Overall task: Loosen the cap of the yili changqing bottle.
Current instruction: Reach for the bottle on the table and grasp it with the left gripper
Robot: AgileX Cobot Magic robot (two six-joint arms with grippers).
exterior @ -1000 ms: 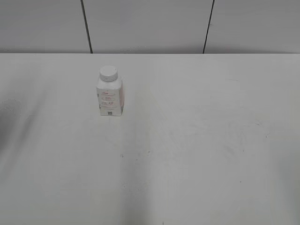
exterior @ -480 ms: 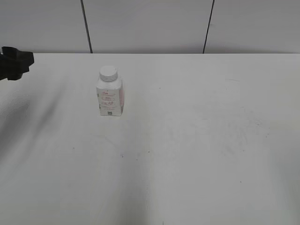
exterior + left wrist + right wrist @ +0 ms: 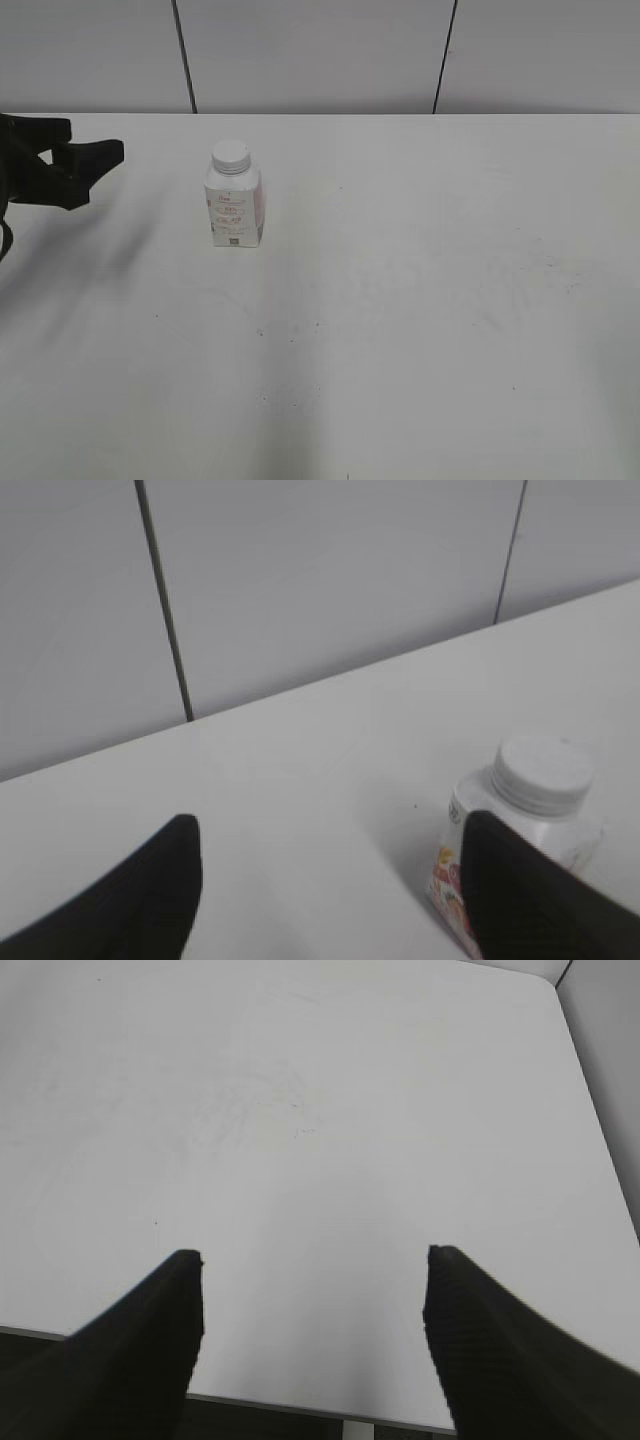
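Observation:
The yili changqing bottle stands upright on the white table, left of centre in the exterior view, a small white bottle with a pale pink-edged label. The white cap sits on its neck. My left gripper is open and empty at the left edge, some way left of the bottle. In the left wrist view the bottle and the cap show at the lower right, partly behind the right finger of the open gripper. My right gripper is open and empty over bare table; it is out of the exterior view.
The white table ends at a grey panelled wall behind the bottle. The table's near edge shows between the right fingers in the right wrist view.
My left gripper has come into the exterior view from the left edge and moved right toward the bottle. The bottle has not moved.

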